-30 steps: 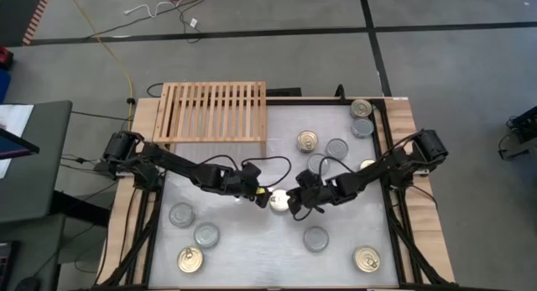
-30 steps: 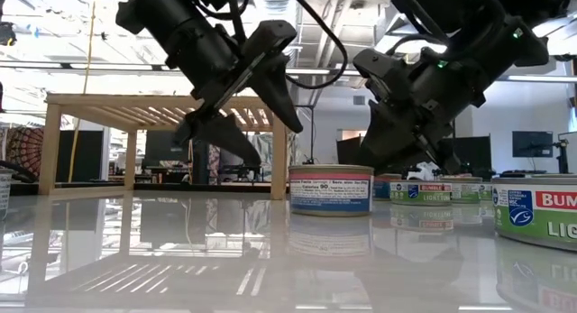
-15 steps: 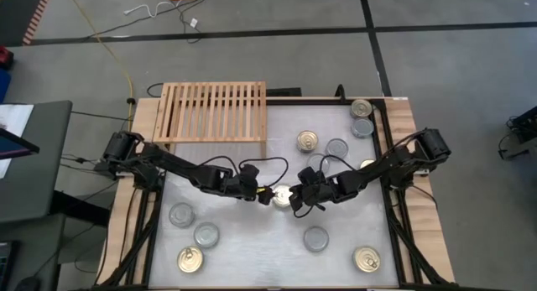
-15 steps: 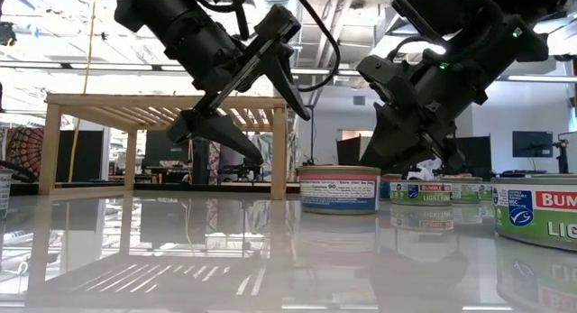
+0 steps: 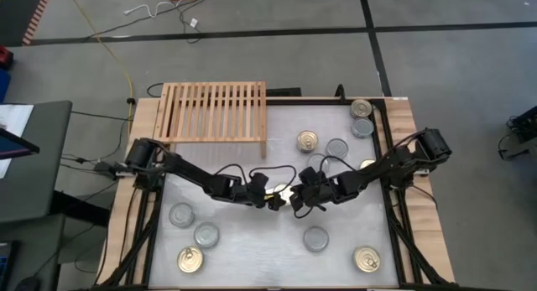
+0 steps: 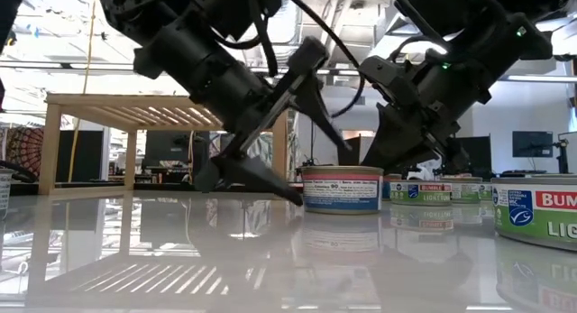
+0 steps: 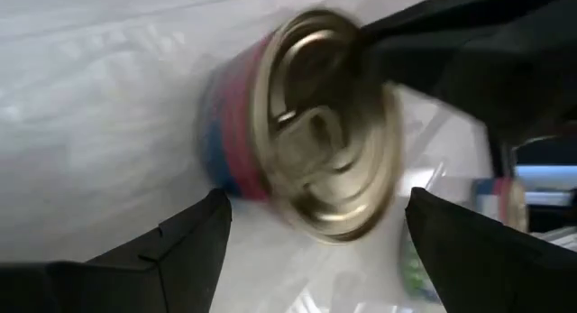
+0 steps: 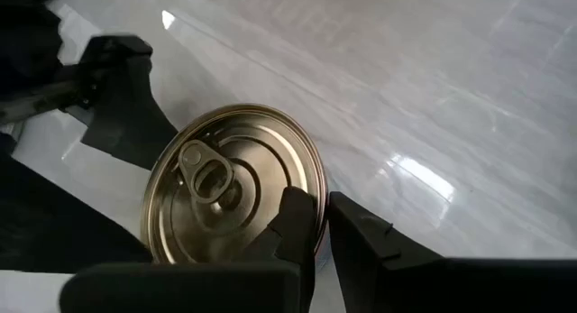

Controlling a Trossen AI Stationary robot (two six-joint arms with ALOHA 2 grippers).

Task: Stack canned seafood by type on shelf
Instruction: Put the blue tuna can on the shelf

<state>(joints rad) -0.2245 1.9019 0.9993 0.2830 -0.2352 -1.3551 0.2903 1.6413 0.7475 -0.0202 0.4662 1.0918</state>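
Since a moment ago the left arm has stretched further toward the middle of the frame and dropped lower, so the left gripper [image 5: 270,199] now reaches the gold-topped can [image 5: 284,193] it was only approaching before, while the right arm has hardly shifted. Taking things by size: the white tabletop [image 5: 252,241] fills the lower centre of the overhead picture, and the light-wood slatted shelf [image 5: 211,111] stands at its upper left edge with no can on it. Both dark arms meet just below the middle of the frame. The left gripper's jaws stand wide apart, one finger low by the table and one raised, as the table-level view shows [image 6: 297,133], flanking the can without closing on it. The right gripper [image 5: 298,200] sits just right of that can with its fingers narrow, nearly shut, their tips at the can's rim [image 8: 311,214]; I cannot tell whether they pinch it. The can itself [image 6: 342,188] rests upright on the table, pull-tab up, with a blue and pink label. Other tins lie scattered: silver-topped ones [image 5: 182,215] at lower left, a gold one [image 5: 190,259] near the bottom edge, and more [image 5: 362,109] at upper right.
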